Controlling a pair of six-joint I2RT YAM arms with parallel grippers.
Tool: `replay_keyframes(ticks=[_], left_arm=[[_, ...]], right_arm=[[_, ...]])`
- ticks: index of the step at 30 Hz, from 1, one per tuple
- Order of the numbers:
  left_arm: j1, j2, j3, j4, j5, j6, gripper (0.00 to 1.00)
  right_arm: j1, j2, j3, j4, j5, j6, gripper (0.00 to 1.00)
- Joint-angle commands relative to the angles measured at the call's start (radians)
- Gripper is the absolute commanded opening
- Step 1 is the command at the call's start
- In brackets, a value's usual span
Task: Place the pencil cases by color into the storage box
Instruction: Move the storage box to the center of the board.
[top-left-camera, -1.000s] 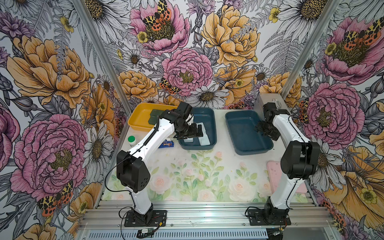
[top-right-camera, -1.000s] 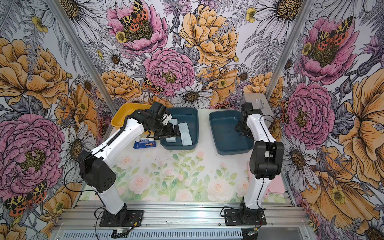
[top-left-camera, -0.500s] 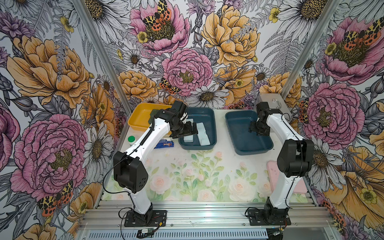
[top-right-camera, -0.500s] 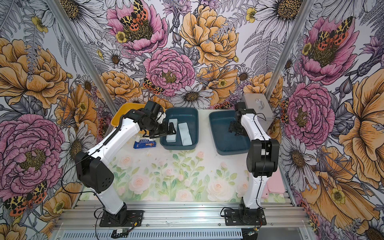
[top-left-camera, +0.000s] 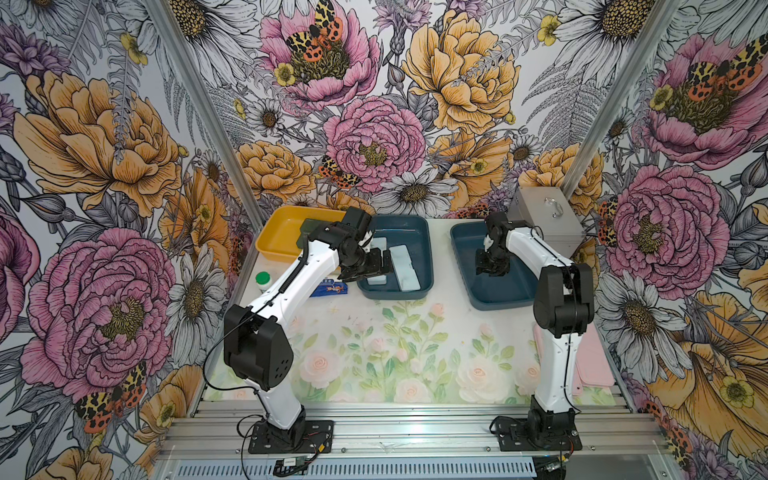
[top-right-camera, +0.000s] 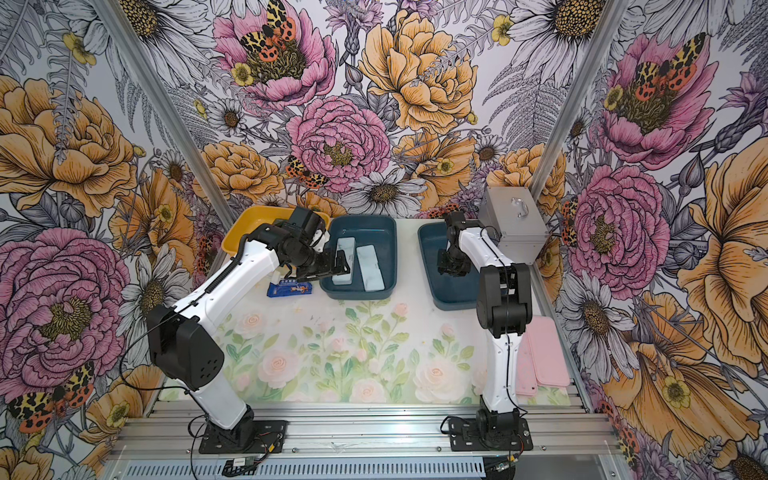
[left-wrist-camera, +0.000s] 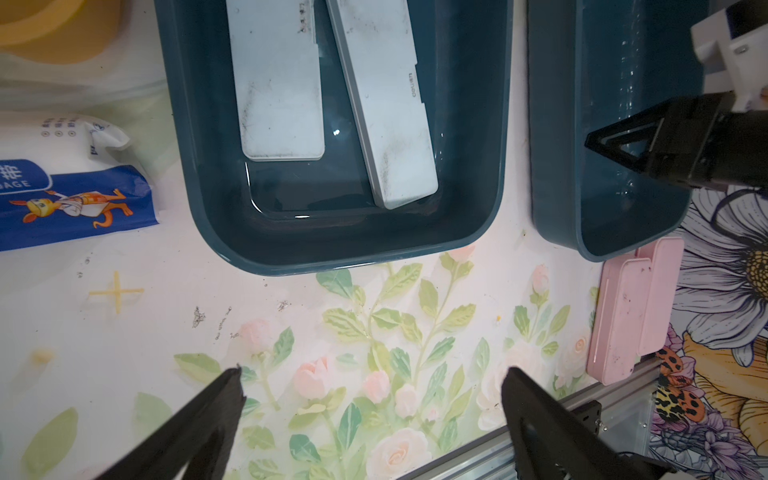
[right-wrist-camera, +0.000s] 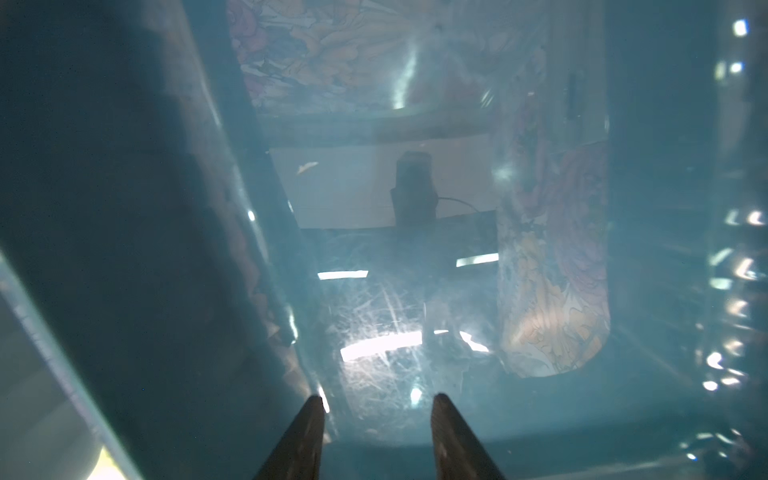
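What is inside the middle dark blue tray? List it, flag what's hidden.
Two pale blue pencil cases lie side by side on the tray's floor, nothing else. In both top views the left claw covers part of one case; anything beneath the cases is hidden.

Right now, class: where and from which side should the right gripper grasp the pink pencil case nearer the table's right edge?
Probably from straight above, pinching the pink pencil case across its short width at mid-length: it lies flat, beside its twin.

walls (top-left-camera: 374, 124): large floral print | tabletop (top-left-camera: 395, 353): pale rose print | front rail (top-left-camera: 415, 432): aluminium
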Motion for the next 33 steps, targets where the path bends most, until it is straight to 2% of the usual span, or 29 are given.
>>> replay_keyframes(ticks=[1,9,15,22,28,33], left_arm=[[0.010,-0.055,-0.029,0.030,-0.030,-0.020,0.99],[0.014,-0.113,-0.079,0.044,-0.062,-0.021,0.99],[0.020,-0.141,-0.099,0.046,-0.059,-0.021,0.99],[0.032,-0.159,-0.121,0.047,-0.052,-0.014,0.99],[0.042,-0.159,-0.129,0.049,-0.036,-0.003,0.99],[0.053,-0.157,-0.129,0.049,-0.026,0.003,0.99]], right_arm=[[0.035,0.048,0.081,0.008,-0.045,0.007,0.45],[0.083,0.229,0.301,0.008,-0.149,0.089,0.43],[0.111,0.319,0.467,-0.010,-0.184,0.137,0.43],[0.128,0.368,0.547,-0.010,-0.233,0.144,0.43],[0.132,0.367,0.546,-0.009,-0.218,0.149,0.46],[0.135,0.398,0.574,-0.010,-0.260,0.159,0.46]])
